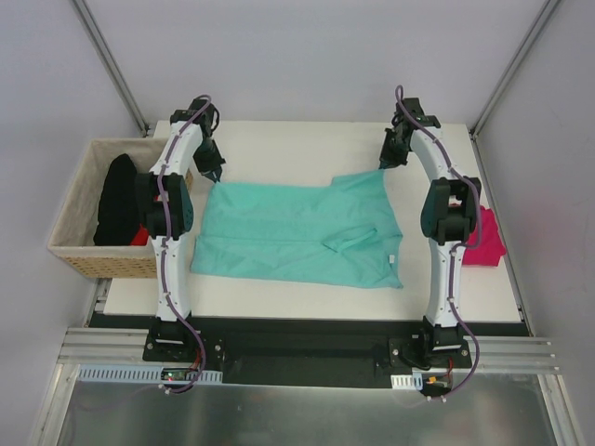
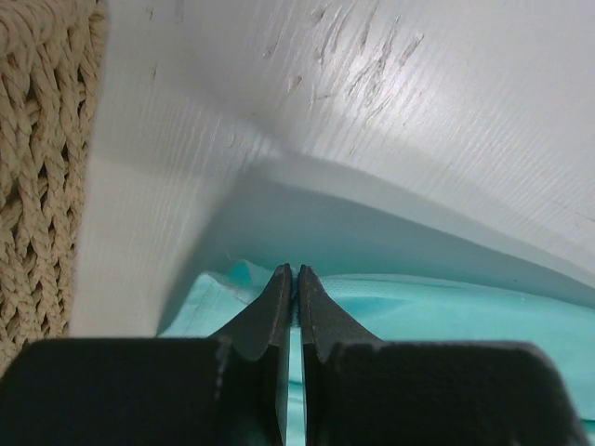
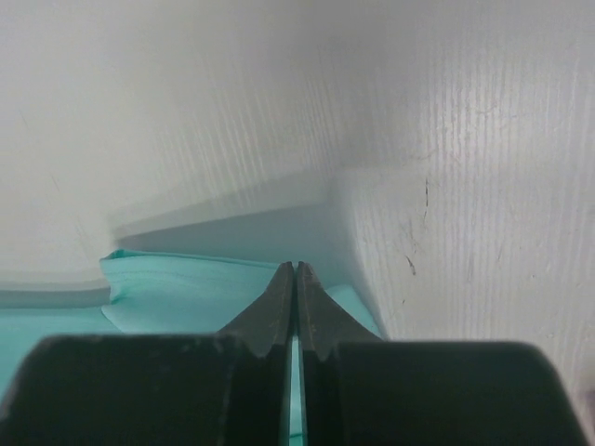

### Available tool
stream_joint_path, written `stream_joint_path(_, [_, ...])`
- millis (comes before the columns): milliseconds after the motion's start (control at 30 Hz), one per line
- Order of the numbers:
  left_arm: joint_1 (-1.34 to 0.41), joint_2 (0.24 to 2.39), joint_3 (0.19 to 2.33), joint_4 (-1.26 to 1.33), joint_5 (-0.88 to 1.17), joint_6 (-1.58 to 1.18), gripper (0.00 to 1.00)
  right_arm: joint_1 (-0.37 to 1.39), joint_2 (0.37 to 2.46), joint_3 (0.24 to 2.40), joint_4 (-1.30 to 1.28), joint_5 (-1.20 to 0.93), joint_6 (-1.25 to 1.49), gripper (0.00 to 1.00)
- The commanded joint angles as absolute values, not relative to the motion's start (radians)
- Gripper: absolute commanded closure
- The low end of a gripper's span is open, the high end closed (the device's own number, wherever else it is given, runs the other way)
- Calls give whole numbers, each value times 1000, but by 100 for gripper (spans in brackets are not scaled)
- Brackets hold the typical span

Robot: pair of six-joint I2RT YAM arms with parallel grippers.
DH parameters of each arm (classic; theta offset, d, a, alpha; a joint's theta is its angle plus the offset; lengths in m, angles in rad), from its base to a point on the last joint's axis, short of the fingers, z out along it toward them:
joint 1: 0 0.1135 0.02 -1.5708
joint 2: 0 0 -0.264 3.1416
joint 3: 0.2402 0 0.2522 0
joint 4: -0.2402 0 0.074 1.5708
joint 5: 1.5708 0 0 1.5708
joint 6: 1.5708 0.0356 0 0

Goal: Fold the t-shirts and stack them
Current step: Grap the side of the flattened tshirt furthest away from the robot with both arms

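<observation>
Table (image 1: 279, 139), left gripper (image 2: 294, 271), right gripper (image 3: 295, 268) pinching teal shirt (image 1: 297, 232), pink shirt (image 1: 490, 243) only overhead

Wicker basket (image 1: 98, 263) (black cloth (image 1: 116, 200) inside) beside the white table (image 1: 279, 144).

White arms (image 1: 168, 269), dark joints (image 1: 452, 210), purple cables (image 1: 197, 346)

Right pincer (image 3: 295, 268) tight on teal t-shirt (image 3: 186, 297) edge, white table (image 3: 446, 139) beyond
</observation>
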State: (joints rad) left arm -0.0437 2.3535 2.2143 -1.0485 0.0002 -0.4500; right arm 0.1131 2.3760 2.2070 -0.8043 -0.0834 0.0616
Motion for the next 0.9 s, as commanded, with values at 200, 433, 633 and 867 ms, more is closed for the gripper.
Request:
stream_joint_path(200, [-35,2166,2089,-1120,5,-407,100,133,2139,2034,-782,-71,44,99])
stream_joint_path(433, [-40,2086,1976,-1123,-17,-399,100,156,2068,1905,-787,-69,51,99])
stream_joint_path(633, [-55,2008,1863,-1129,-38,-411,100,192,1987,1773,-758,-51,84,99])
stream_joint_path(867, [-71,1944,1781,-1098,-46,-422,100,210,1890,1649,-692,-37,100,99])
